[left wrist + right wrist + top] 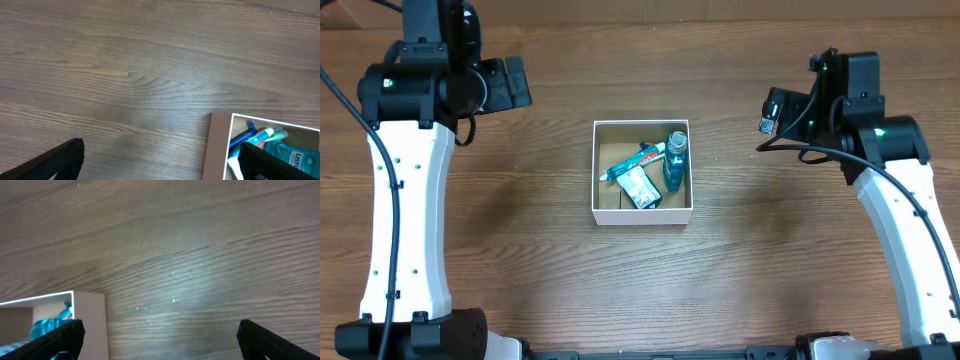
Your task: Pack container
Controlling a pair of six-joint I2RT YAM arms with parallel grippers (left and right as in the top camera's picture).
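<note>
The container [642, 213] is a small square white-walled box with a brown inside, at the middle of the wooden table. In it lie a toothpaste tube [632, 160], a small teal packet [640, 187] and a blue bottle [675, 160]. My left gripper [160, 162] is open and empty, held high at the far left, with the box corner [218, 145] at its right finger. My right gripper [159, 339] is open and empty, held high at the far right, with the box corner [90, 322] at its left finger.
The wooden table [520, 240] surrounds the box on all sides. The two white arms stand at the left [405, 200] and right [910, 220] edges.
</note>
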